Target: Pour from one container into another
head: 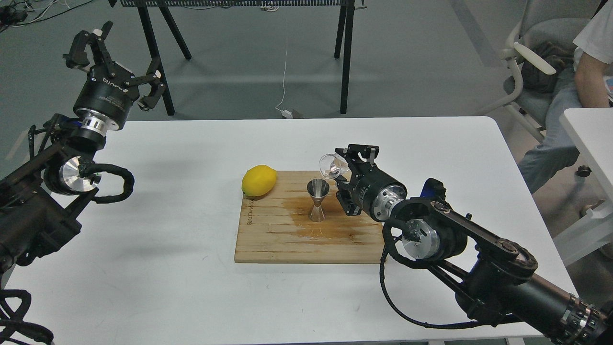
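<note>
Right tool (pixel 341 168): grasping glass cup (pixel 331 165), tipped just above jigger (pixel 318 200). Jigger: upright on wet cutting board (pixel 268 239), beside lemon (pixel 259 180). Left tool (pixel 115 64): released, raised beyond the desk (pixel 167 268).

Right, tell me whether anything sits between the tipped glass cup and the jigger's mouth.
Nothing visible does. The glass cup, tilted in the right end effector, hangs just above and right of the steel jigger. The lemon lies off to the left.
</note>
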### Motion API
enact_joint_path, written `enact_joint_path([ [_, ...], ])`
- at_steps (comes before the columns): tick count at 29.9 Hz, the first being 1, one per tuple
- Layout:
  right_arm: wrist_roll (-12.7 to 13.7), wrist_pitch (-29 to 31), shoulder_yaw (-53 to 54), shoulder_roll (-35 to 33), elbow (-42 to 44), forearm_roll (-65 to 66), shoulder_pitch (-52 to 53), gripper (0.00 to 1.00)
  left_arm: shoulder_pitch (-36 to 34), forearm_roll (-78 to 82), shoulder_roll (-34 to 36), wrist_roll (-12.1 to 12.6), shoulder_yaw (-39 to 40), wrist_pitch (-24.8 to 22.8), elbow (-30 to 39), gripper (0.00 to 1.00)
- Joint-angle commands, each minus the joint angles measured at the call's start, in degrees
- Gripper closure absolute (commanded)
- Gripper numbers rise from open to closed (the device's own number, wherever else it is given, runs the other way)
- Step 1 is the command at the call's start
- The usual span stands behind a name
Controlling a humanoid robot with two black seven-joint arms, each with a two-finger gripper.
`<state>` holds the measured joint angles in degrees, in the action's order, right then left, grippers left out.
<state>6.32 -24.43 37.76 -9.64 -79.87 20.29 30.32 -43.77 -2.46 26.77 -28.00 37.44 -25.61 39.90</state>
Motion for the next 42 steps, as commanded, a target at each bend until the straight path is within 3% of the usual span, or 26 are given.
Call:
enact_joint_path([
  [1, -0.08, 0.0, -0.14, -0.2, -0.63, 0.36, 0.09, 0.69, 0.0, 0.0, 0.3, 0.0, -0.08, -0.14, 0.0, 0.0],
  [42, -0.61, -2.37, -9.9, -0.55, -0.19, 19.34, 4.13, 0.68, 0.88, 0.0, 0.65, 0.0, 0.0, -0.06, 0.0, 0.0],
])
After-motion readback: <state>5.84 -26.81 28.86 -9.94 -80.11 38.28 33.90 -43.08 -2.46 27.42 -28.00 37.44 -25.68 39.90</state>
